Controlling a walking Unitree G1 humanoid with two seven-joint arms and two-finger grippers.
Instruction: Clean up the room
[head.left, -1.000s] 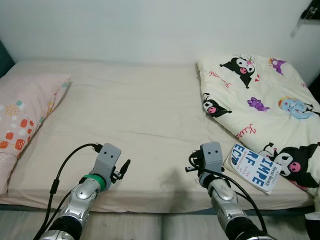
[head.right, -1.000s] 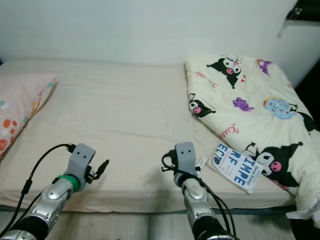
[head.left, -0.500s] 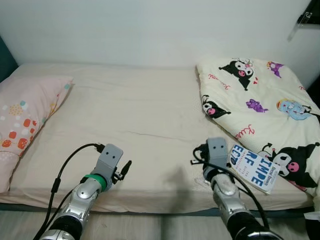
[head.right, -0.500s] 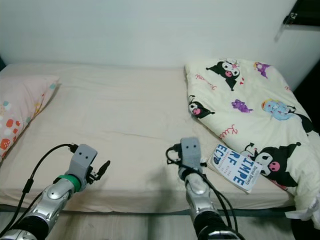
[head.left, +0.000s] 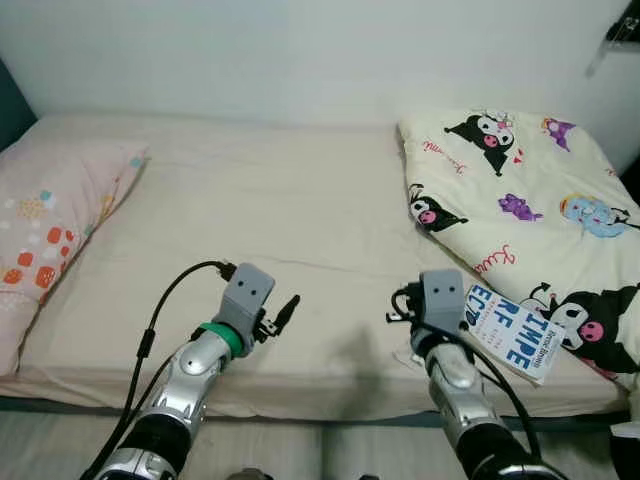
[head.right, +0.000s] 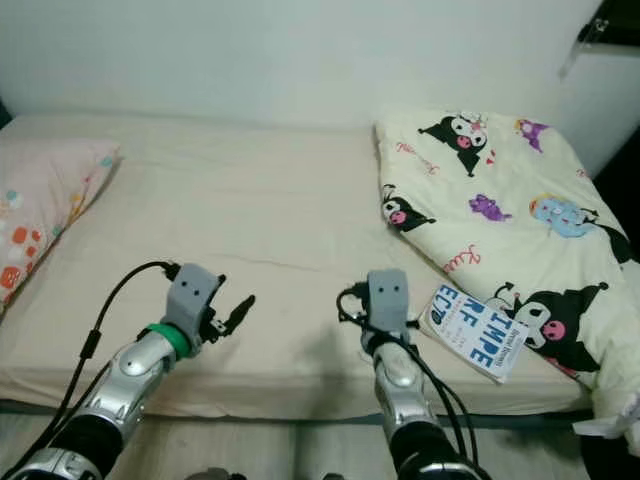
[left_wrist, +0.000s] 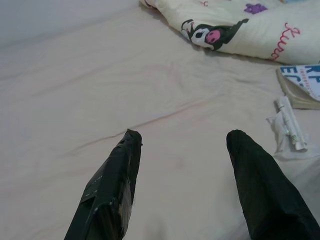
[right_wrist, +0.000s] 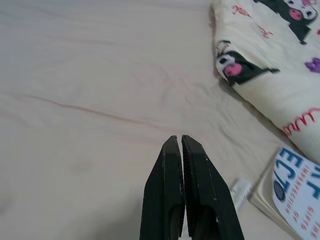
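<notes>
A white and blue book (head.left: 512, 336) lies flat on the bed near its front edge, at the right, partly against the cartoon-print blanket (head.left: 520, 190). A small clear wrapper (left_wrist: 286, 127) lies on the sheet just left of the book. My right gripper (right_wrist: 178, 140) is shut and empty; it hovers low over the sheet with the wrapper and the book a short way to its right. My left gripper (left_wrist: 184, 136) is open and empty, stretched over the middle front of the bed, its fingers (head.left: 283, 311) pointing at the bare sheet.
The bed's beige sheet (head.left: 260, 210) spreads wide between the two arms and the wall. A pink patterned pillow (head.left: 50, 225) lies at the left end. The rumpled blanket covers the right third. Grey floor (head.left: 320, 450) shows below the bed's front edge.
My left arm has reached forward and to the right over the bed. My right arm has edged slightly right, toward the book. The camera has shifted a little.
</notes>
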